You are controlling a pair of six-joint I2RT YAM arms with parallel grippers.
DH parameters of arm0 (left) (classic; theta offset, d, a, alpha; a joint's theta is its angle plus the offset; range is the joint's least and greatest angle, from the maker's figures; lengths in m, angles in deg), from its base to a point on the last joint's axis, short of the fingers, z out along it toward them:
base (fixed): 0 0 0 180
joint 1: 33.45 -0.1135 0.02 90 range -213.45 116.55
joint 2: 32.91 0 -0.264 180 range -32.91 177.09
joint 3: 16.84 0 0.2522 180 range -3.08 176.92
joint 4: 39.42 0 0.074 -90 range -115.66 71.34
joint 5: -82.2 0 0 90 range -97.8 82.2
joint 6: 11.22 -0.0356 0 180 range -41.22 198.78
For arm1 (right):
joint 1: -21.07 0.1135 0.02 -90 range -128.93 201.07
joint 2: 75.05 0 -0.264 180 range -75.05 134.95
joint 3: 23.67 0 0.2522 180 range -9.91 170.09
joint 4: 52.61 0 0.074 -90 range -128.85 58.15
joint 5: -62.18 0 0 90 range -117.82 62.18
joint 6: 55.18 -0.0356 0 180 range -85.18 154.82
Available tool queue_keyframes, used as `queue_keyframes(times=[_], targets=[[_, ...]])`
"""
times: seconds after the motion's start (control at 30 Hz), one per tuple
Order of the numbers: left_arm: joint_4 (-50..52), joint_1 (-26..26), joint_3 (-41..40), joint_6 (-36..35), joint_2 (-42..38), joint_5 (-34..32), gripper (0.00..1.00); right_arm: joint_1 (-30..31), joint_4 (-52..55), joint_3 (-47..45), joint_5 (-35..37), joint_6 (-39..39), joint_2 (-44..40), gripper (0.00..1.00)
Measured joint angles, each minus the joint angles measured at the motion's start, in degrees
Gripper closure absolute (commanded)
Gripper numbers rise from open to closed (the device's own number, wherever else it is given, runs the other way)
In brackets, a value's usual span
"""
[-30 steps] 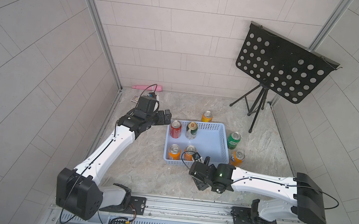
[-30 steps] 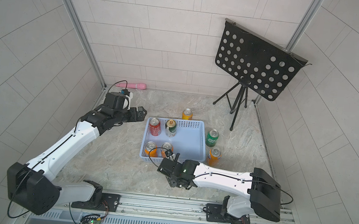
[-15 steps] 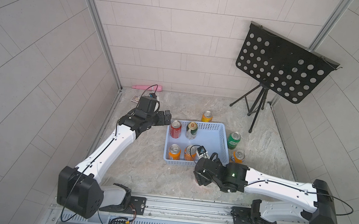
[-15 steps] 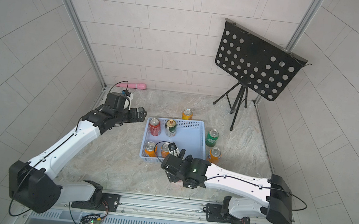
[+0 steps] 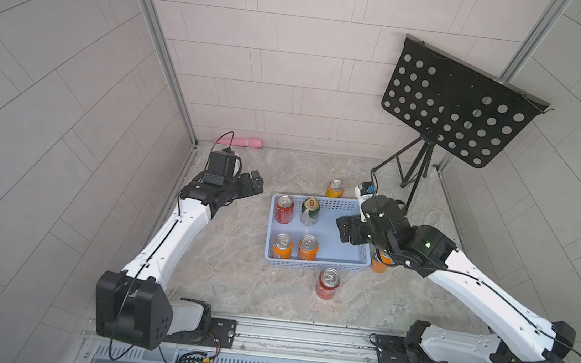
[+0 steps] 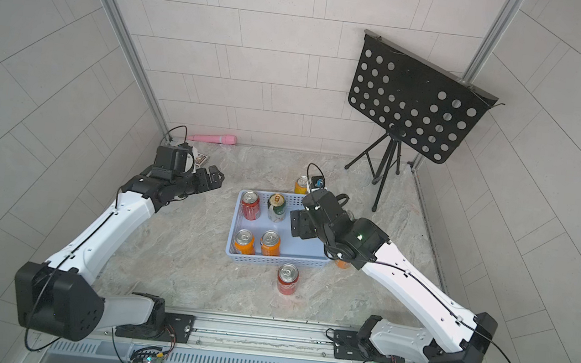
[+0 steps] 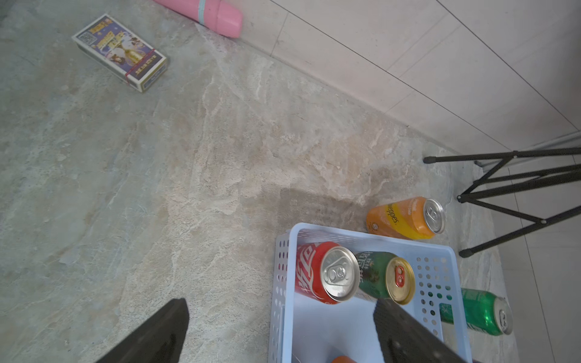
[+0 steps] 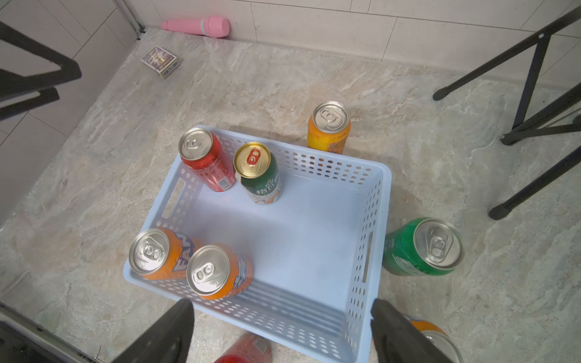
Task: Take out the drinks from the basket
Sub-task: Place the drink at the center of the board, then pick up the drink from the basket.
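- My right gripper [image 5: 344, 229] hangs over the right half of the basket [image 5: 316, 264]. Its fingers [image 8: 163, 333] are spread wide and nothing is between them.
- My left gripper [image 5: 257, 183] waits near the far left corner of the basket, apart from it. Its fingers are also released and empty.
- Four cans stand in the basket: the red can [image 5: 284, 209] and the gold-top can [image 5: 310, 211] at the far wall, and the orange pair [image 5: 282, 245] at the near wall.
- Four cans are out on the table: the far orange can [image 5: 335, 188], the loose red can [image 5: 327, 283], the right orange can [image 5: 380, 263] and the green can [image 8: 423, 248]. I judge the task half done.
- Risk one: the green can and the right orange can stand just beside the right wall, under my right arm. The top views hide the green one, so a low elbow could knock them over.
- Risk two: the cans of each pair in the basket stand very close. A finger that comes down between them may push the neighbour and tip it.
- Risk three: the basket looks light. A finger that catches the lattice wall may drag or lift it together with the can.
- Risk four: the loose red can stands just before the near wall. A can carried out that way could hit it.
- Risk five: if both arms go for the far row, they may collide.
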Motion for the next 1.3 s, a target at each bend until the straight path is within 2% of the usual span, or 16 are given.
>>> queue_keyframes(times=[0.17,0.47,0.87,1.3], targets=[[0.00,-2.67,0.00,1.25,3.17,4.90,0.00,-2.80,0.22,7.63,-4.79,2.45,10.49,0.07],[-0.04,-2.67,0.00,2.58,8.33,12.39,0.00,-5.81,0.48,16.44,-8.87,5.07,26.01,0.07],[-0.13,-2.67,-0.02,3.50,8.48,13.92,0.00,-7.13,2.99,29.05,-12.20,6.58,40.00,0.07],[-0.22,-3.13,-0.04,3.93,8.48,14.43,0.00,-7.28,4.96,34.58,-13.73,6.99,49.24,0.08]])
